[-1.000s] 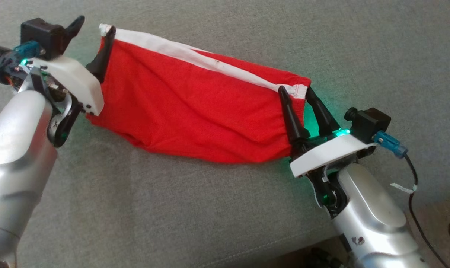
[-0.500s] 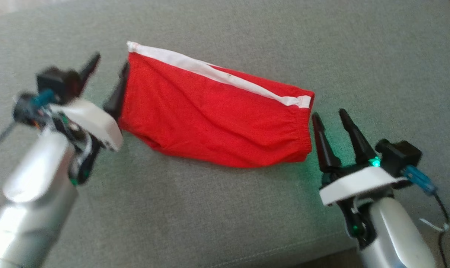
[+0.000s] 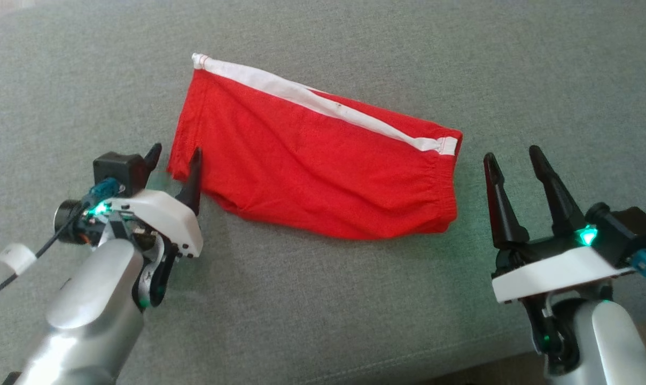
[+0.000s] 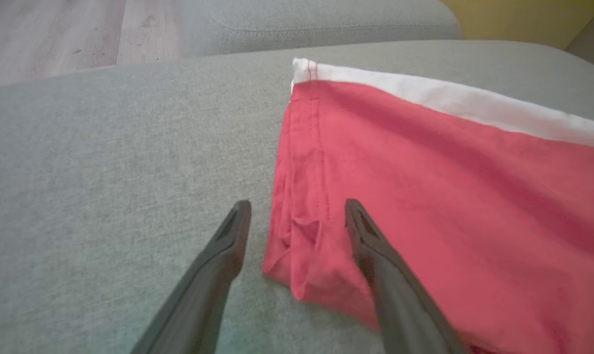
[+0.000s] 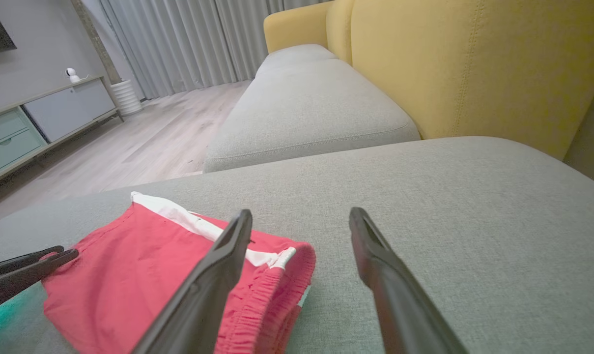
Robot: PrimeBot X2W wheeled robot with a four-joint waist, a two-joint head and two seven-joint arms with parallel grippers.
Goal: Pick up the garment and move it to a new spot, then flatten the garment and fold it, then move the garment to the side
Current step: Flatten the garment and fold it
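Red garment point(image 3: 312, 166) on grey cushion point(image 3: 355, 299); left gripper point(image 3: 176, 151) at its nine o'clock, right gripper point(image 3: 511, 153) at three o'clock, both wide, empty.

Support surface: a grey woven-fabric seat cushion point(image 3: 323, 310), flat, with a stitched seam near its 6 o'clock edge. One item lies directly on it: a red garment point(image 3: 301, 166), laid out as a long flat band slightly toward 12 o'clock of centre, long axis running from 10 o'clock to 4 o'clock. A white stripe point(image 3: 301, 96) follows its 12 o'clock edge. The gathered elastic waistband point(image 3: 446, 187) forms the 3 o'clock end. There is minor bunching at the 9 o'clock corner.
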